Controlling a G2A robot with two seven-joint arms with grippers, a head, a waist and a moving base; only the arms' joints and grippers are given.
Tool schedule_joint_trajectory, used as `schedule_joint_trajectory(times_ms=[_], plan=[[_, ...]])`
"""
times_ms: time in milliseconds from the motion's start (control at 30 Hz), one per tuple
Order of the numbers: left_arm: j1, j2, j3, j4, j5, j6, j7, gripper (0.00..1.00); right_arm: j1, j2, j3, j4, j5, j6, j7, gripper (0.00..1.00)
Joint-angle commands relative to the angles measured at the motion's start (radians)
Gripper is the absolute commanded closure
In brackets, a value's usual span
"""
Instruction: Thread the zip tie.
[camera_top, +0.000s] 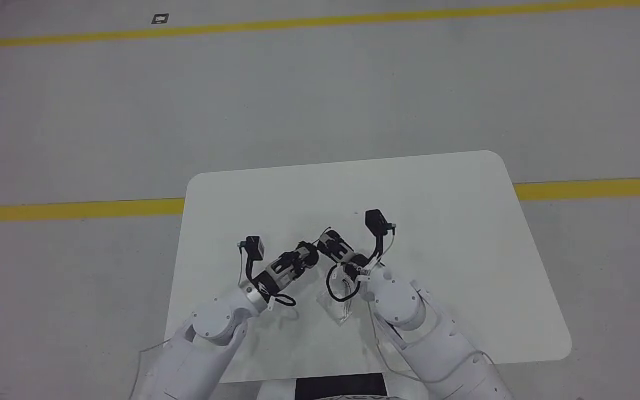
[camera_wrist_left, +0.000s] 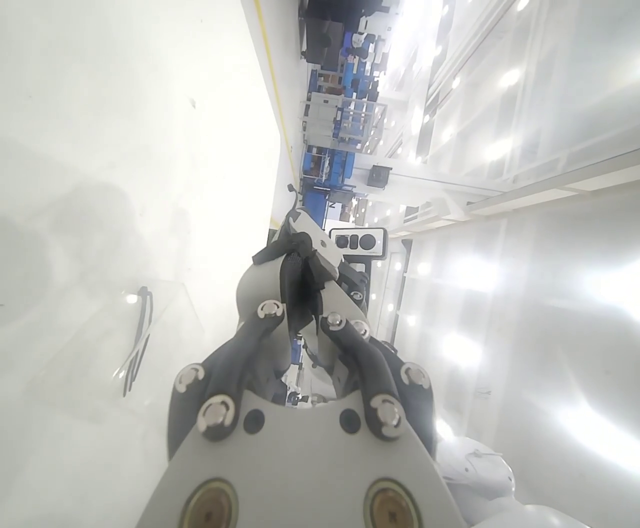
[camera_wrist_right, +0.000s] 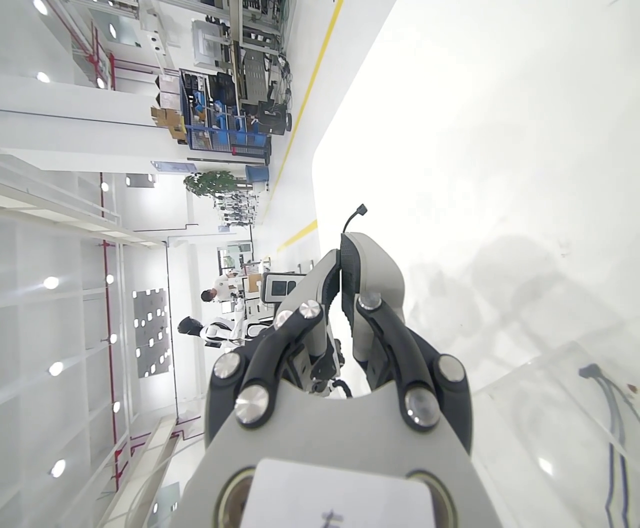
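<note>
The two grippers meet tip to tip over the middle of the white table (camera_top: 450, 200). My right gripper (camera_top: 331, 244) (camera_wrist_right: 342, 246) is shut on a thin black zip tie (camera_wrist_right: 354, 218), whose small square head sticks out past the fingertips. My left gripper (camera_top: 307, 255) (camera_wrist_left: 300, 235) is shut too, with black strip pinched between its pads. A thin black end of the zip tie (camera_wrist_left: 291, 196) pokes out beyond it. In the top view the tie itself shows as a thin dark line at the gripper tips.
A clear plastic tray (camera_top: 341, 296) lies on the table just below the grippers, near the front edge. It holds spare black zip ties (camera_wrist_left: 139, 345) (camera_wrist_right: 611, 400). Open table surface lies to the far side and right.
</note>
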Motion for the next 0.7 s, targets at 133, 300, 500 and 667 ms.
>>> schedule_joint_trajectory(times_ms=[133,300,500,667], plan=[[0.005,0.003,-0.007,-0.001,-0.003,-0.008,-0.003,1.00,0.003,0.000,-0.001,-0.001,-0.009,-0.004,0.004,0.88],[0.020,0.012,-0.030,-0.016,0.010,-0.015,-0.025,1.00,-0.004,0.001,0.017,-0.009,-0.012,0.001,-0.022,0.00],[0.045,0.026,-0.068,-0.048,0.005,-0.006,-0.090,1.00,-0.029,0.016,0.089,-0.028,0.004,-0.033,0.015,0.00],[0.064,0.039,-0.098,-0.071,-0.047,0.015,-0.208,1.00,-0.033,0.030,0.138,-0.040,0.015,-0.080,0.113,0.00]])
